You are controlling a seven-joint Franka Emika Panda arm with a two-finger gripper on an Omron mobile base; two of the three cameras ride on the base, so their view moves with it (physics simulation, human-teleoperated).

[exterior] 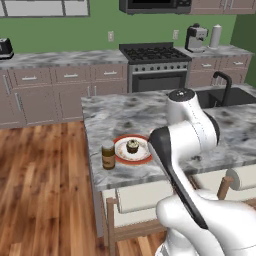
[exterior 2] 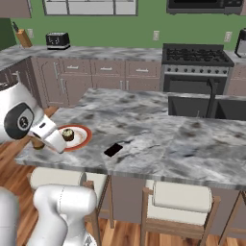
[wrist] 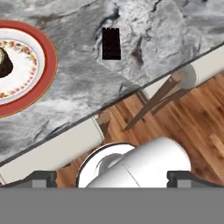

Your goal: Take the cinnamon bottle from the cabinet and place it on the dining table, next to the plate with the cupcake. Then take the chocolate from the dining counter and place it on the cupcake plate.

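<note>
The cinnamon bottle (exterior: 108,155) stands upright on the dining table (exterior: 125,112), just left of the plate (exterior: 143,153) that holds the cupcake (exterior: 132,146). In the right base view the chocolate (exterior 2: 113,150) lies flat on the marble, right of the plate (exterior 2: 85,137) and near the front edge. Seen from the hand, the chocolate (wrist: 111,43) is at the top centre and the plate (wrist: 49,61) with the cupcake (wrist: 3,61) is at the left. My gripper (wrist: 113,177) is open and holds nothing. It hangs over the table's front edge, well short of the chocolate.
Cushioned stools (exterior 2: 180,197) are tucked under the island's front edge, one of them (wrist: 57,148) right below the hand. A sink with a black tap (exterior 2: 211,98) is set in the island's far right. Wood floor (exterior: 45,190) lies to the left.
</note>
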